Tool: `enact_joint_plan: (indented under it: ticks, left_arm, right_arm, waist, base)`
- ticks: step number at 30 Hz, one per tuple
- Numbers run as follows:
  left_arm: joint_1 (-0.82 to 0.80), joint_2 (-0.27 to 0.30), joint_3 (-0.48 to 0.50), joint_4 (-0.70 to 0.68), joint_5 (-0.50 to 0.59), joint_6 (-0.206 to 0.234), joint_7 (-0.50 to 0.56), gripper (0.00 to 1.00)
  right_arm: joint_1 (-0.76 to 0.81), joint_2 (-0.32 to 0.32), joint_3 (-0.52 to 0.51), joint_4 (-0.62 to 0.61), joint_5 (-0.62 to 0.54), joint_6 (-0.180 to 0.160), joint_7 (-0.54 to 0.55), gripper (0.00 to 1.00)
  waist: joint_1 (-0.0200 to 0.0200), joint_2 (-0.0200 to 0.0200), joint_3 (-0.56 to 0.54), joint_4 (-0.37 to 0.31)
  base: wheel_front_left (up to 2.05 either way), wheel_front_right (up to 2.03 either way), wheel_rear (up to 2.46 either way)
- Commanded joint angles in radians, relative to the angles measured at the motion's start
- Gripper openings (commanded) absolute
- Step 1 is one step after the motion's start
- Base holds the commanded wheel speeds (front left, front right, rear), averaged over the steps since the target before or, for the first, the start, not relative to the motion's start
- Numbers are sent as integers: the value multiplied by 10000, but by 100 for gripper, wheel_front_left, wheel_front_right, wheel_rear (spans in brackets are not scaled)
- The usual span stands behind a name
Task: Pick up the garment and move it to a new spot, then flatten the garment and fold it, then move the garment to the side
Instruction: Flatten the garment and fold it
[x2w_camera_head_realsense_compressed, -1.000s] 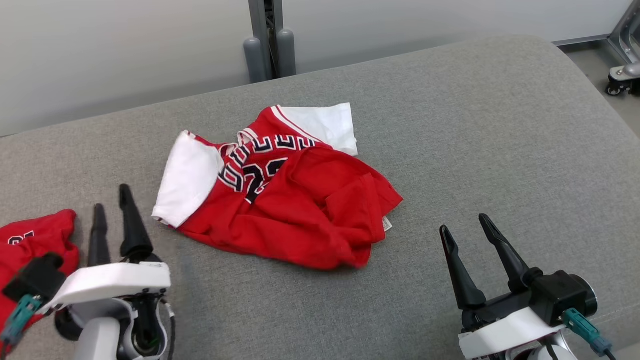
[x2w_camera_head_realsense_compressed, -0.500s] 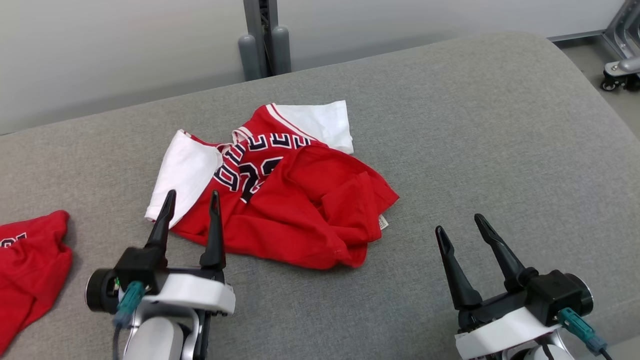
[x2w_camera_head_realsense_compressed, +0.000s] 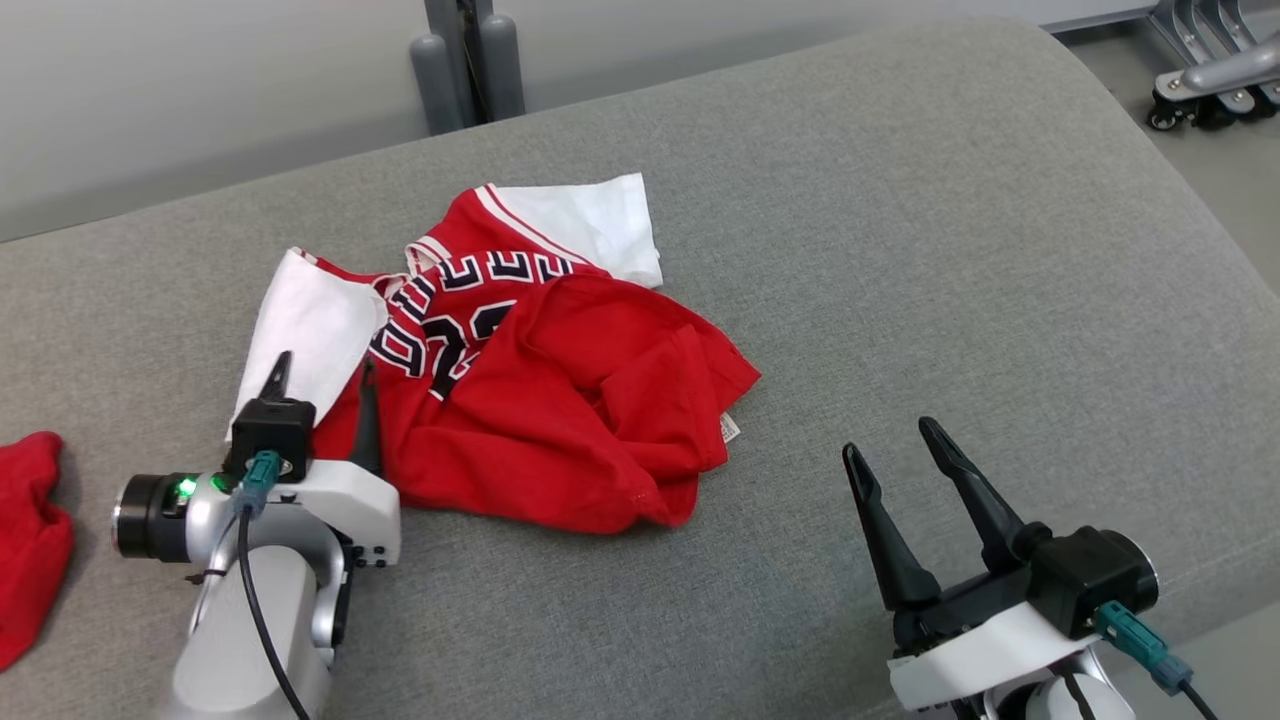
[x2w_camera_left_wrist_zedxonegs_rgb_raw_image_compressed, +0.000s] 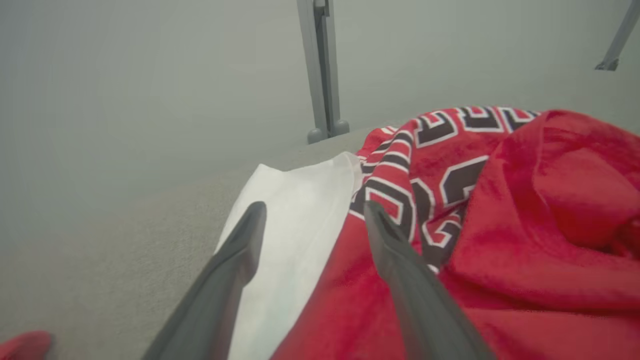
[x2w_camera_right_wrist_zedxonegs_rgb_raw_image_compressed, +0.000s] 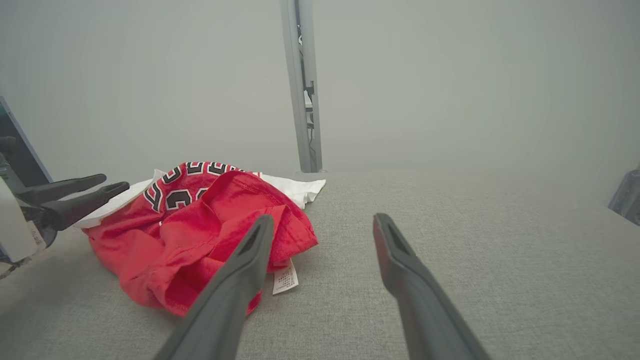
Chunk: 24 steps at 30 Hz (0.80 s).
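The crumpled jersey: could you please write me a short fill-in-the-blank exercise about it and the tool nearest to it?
1. The jersey is red with ____ sleeves.
2. It lies on a ____ cushion.
3. The left tool, jaws ____, points at one sleeve.
Missing words: white; grey; open.

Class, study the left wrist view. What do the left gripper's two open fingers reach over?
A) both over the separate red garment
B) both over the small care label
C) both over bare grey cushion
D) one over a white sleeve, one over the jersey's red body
D: in the left wrist view the left gripper, jaws open, has one finger over the white sleeve and the other over the red body of the jersey.
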Motion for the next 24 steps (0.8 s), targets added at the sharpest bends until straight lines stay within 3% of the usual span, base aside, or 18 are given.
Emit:
enact_joint_plan:
  ticks: [1,6,12,18,19,20,21,24]
  left_arm:
    - [-389,158,-27,498,131,127,75,100]
    - [-1097,433,55,1797,270,548,210,100]
    - [-1685,457,247,2846,-143,286,375,100]
    - [-1731,544,400,3589,-355,613,623,100]
    - [-1749,543,421,3709,-385,627,646,83]
    - [-1786,533,461,3787,-457,621,635,35]
    - [-1794,536,508,3860,-512,556,599,0]
    - [-1830,491,745,3939,-886,267,404,0]
  right_arm:
    - [-174,-57,-57,15,53,-3,-63,100]
    - [-300,-55,-87,-23,109,-3,-63,100]
    - [-337,-55,-114,-44,143,-3,-63,100]
    - [-351,-55,-118,-4,96,-3,-63,100]
    - [-368,-57,-103,2,93,-3,-63,100]
    - [-378,-55,-100,1,90,-3,-63,100]
    - [-368,-55,-116,-5,93,-3,-63,100]
    - [-313,-54,-174,-25,64,-1,-63,100]
  waist:
    - [0,0,130,-107]
    - [0,0,357,-304]
    - [0,0,501,-390]
    - [0,0,529,-350]
    - [0,0,529,-350]
    - [0,0,527,-343]
    - [0,0,526,-329]
    - [0,0,495,-232]
  base:
    - [0,0,0]
    - [0,0,0]
    - [0,0,0]
    - [0,0,0]
    - [0,0,0]
    - [0,0,0]
    - [0,0,0]
    - [0,0,0]
